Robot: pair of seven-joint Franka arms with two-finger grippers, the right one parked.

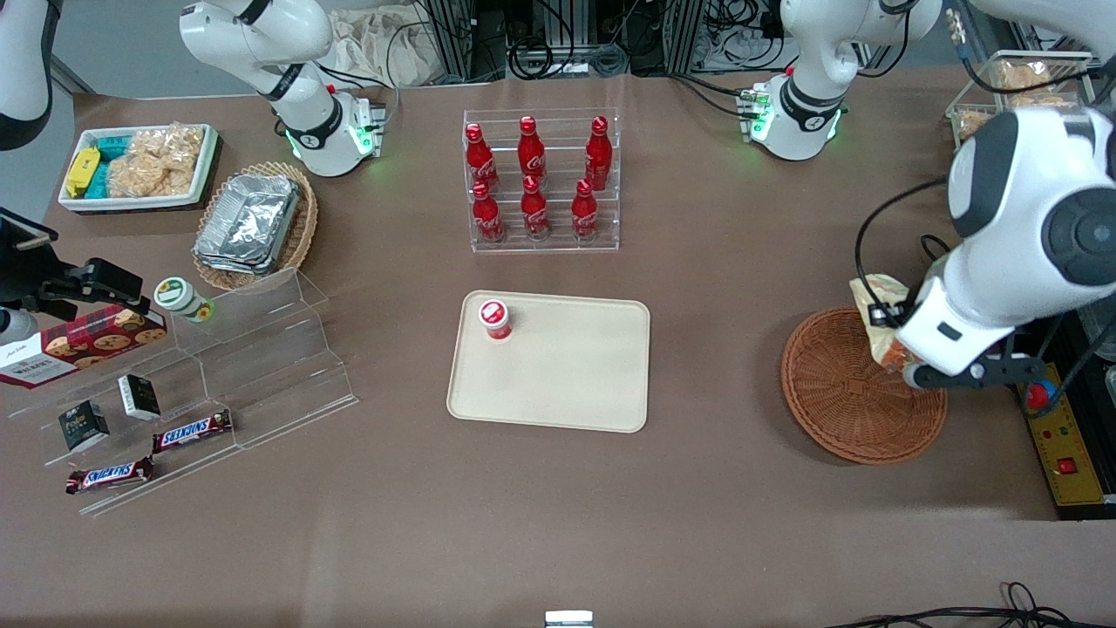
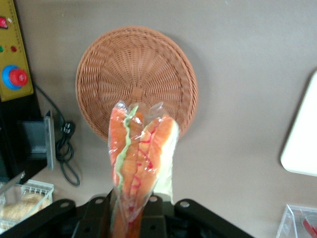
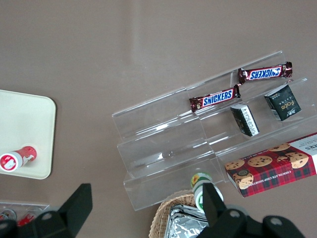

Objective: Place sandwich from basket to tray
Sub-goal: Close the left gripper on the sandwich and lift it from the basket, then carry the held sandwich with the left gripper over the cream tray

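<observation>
Two fingers clamped on sandwich, above basket.

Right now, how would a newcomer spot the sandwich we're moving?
Find the round reddish wicker basket at the working arm's end of the table. Above it, the gripper holds the sandwich, a plastic-wrapped wedge with orange-red filling, the only item off the table.

This is a robot lab. White robot arms are bolted to a brown worktop, with tangled cables just above the soda bottle rack.
</observation>
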